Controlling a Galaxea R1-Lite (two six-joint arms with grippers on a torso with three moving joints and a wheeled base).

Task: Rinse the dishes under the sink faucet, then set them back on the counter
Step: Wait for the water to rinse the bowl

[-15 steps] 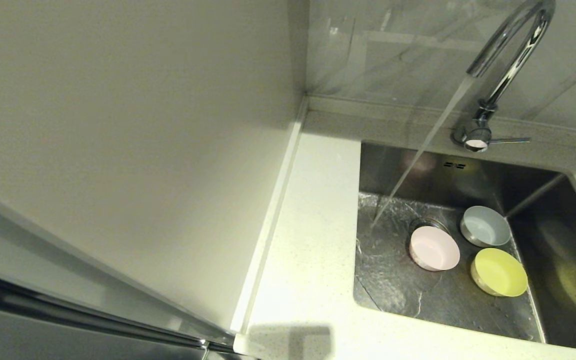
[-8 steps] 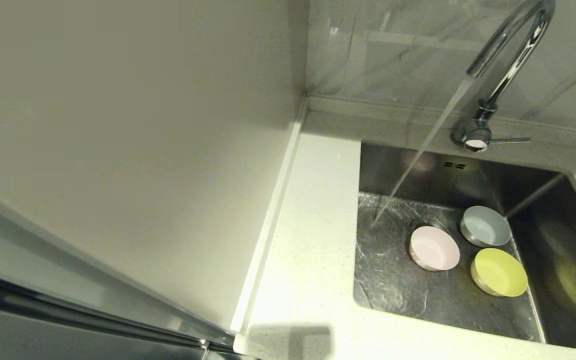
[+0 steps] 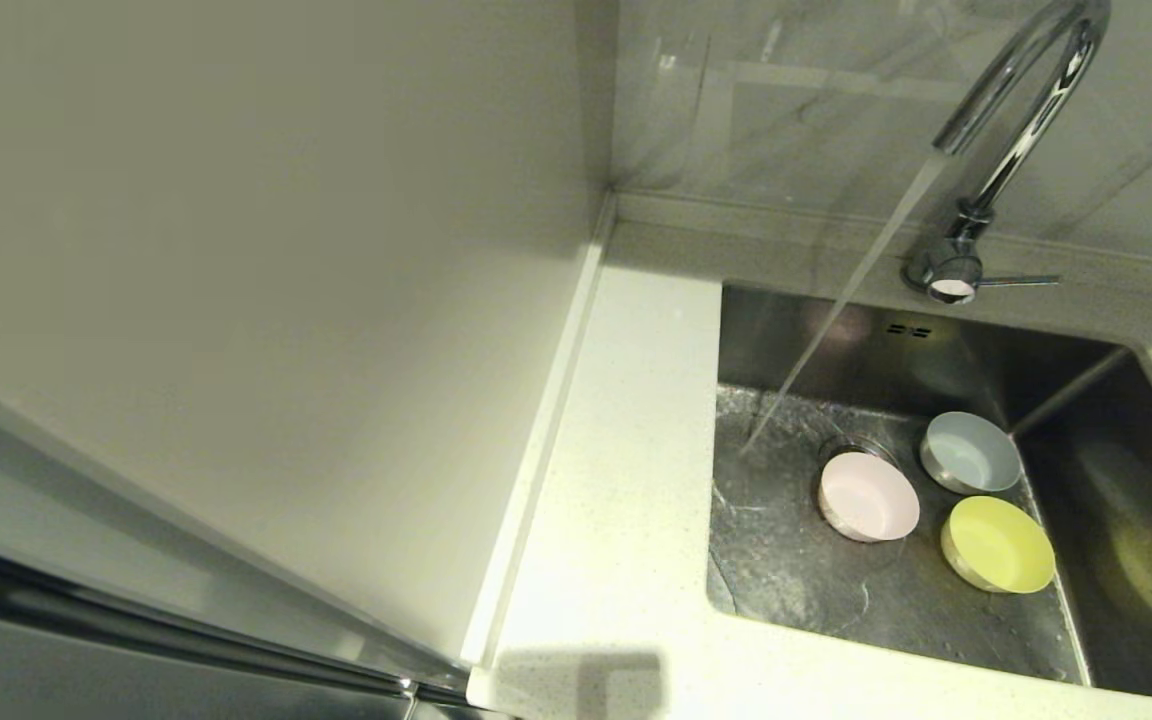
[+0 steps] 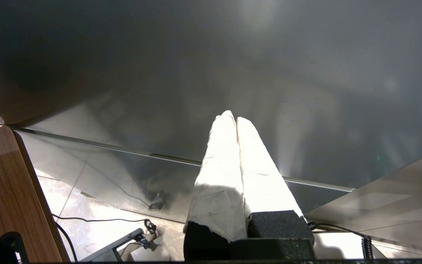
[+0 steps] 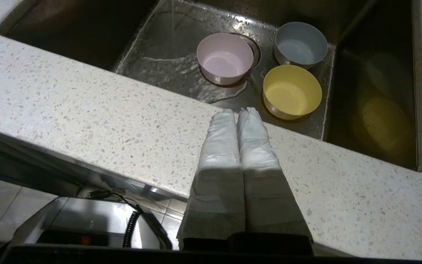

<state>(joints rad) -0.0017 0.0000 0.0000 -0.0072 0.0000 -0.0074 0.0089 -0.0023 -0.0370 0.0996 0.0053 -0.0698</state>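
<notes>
Three small bowls sit upright on the floor of the steel sink [image 3: 796,590]: a pale pink bowl [image 3: 868,496] by the drain, a blue-grey bowl [image 3: 971,452] behind it, a yellow-green bowl [image 3: 998,544] nearest the front. The chrome faucet [image 3: 1021,120] runs, its stream landing left of the pink bowl. My right gripper [image 5: 237,112] is shut and empty, above the front counter [image 5: 86,117] edge, short of the pink bowl [image 5: 225,58], the yellow-green bowl [image 5: 291,91] and the blue-grey bowl [image 5: 300,43]. My left gripper [image 4: 232,116] is shut and empty, low beside a grey cabinet front.
A tall pale cabinet side [image 3: 266,300] walls off the left of the counter [image 3: 626,480]. The faucet's lever [image 3: 1021,281] points right. A grey tiled backsplash [image 3: 786,100] rises behind the sink. Neither arm shows in the head view.
The bowls and the faucet have not moved. Only the water film on the sink floor shifts.
</notes>
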